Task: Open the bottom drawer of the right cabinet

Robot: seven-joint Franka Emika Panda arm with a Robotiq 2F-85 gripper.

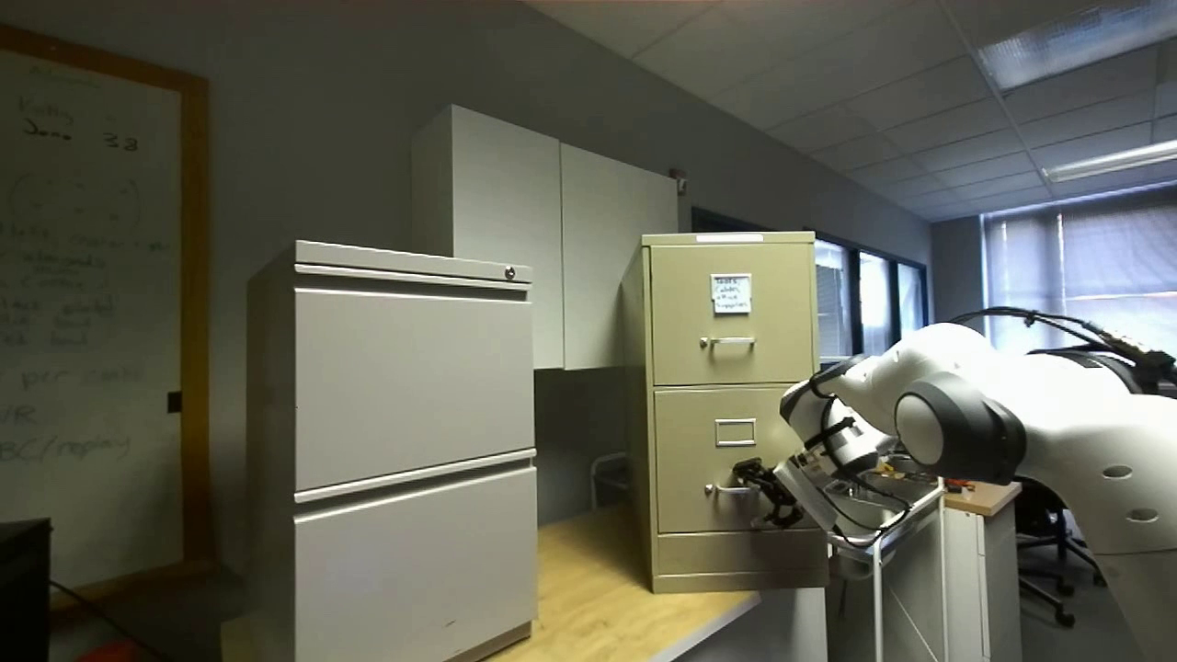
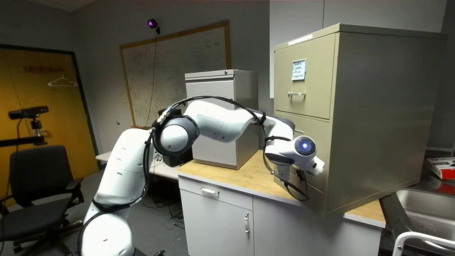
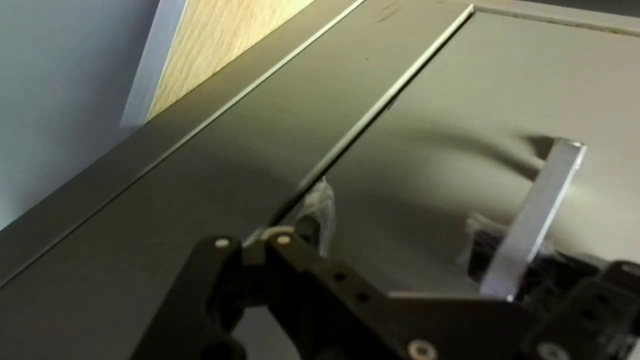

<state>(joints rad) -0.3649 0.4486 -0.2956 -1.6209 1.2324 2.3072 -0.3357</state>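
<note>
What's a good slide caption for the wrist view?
Open gripper at the bottom drawer, one finger partly hidden behind the handle.

The bottom drawer (image 1: 694,464) sits closed in the tan cabinet (image 2: 366,113).

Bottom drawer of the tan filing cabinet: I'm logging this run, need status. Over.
Gripper: jaws open, one finger seems partly behind the drawer handle.
Bottom drawer: looks shut.
In the way: nothing seen except the arm.
</note>
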